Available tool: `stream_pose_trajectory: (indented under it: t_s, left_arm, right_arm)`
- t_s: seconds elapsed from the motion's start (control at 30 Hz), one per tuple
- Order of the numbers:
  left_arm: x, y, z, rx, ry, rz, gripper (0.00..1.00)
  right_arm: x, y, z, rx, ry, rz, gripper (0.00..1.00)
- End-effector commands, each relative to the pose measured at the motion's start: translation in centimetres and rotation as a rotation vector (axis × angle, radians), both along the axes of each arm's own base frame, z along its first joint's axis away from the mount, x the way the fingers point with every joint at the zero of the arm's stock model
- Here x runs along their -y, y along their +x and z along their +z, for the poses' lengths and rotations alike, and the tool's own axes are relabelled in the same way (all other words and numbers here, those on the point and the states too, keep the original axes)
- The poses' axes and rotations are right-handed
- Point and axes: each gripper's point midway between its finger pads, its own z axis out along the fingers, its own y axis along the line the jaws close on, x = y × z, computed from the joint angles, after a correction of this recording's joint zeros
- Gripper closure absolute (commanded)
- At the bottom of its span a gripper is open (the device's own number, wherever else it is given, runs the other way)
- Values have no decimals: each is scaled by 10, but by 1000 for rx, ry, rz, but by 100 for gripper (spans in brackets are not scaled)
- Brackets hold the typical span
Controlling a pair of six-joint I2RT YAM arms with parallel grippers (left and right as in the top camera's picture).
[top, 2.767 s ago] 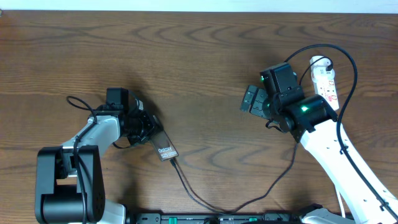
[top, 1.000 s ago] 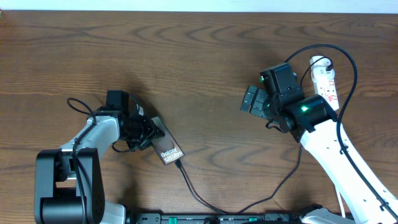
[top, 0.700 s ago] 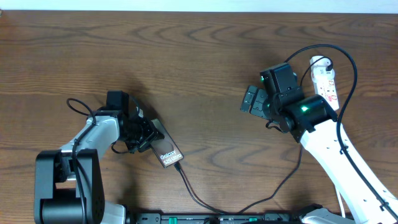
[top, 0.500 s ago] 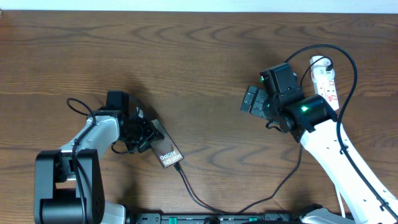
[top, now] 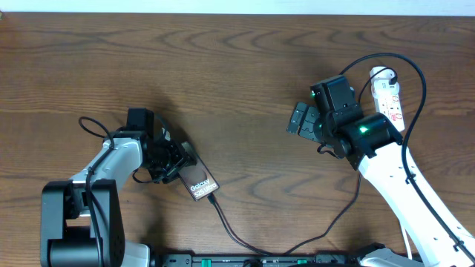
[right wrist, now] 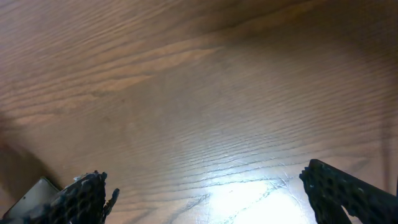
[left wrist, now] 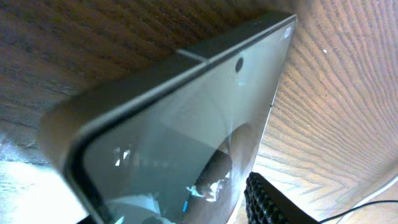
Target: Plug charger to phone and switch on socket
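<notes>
The bronze-brown phone (top: 199,182) lies angled at the left, "Galaxy" lettering up. My left gripper (top: 169,160) is part open at its upper end. In the left wrist view the phone's glass face (left wrist: 186,137) fills the frame, with one finger (left wrist: 268,200) beside it. The charger, a thin black cable (top: 231,234), meets the phone's lower end and runs along the front edge, then up to the right. The white socket (top: 389,100) lies at the far right. My right gripper (top: 300,119) hovers open and empty left of the socket, over bare wood (right wrist: 214,199).
The right arm's white link (top: 415,193) crosses the right front of the table. A thicker black cable (top: 415,67) loops over the socket's top end. The arm bases stand along the front edge (top: 260,259).
The left gripper has turned and shifted the phone slightly toward the lower right. The charger cable's end moved with it. The right arm has not moved.
</notes>
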Motion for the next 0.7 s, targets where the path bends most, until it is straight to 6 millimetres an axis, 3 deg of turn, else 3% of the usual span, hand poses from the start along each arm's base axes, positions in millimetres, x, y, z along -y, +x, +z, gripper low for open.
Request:
stream_pose_trajectory:
  t_s: [0.0,0.67]
  left_arm:
    - [-16,-14,-19,-55,111,-5,51]
    - [-16,-15,-19,-59,111,-5,50]
  right_arm:
    - [0,1,5,16,-1,-11,1]
    - [0,1,5,16,-1,-11,1]
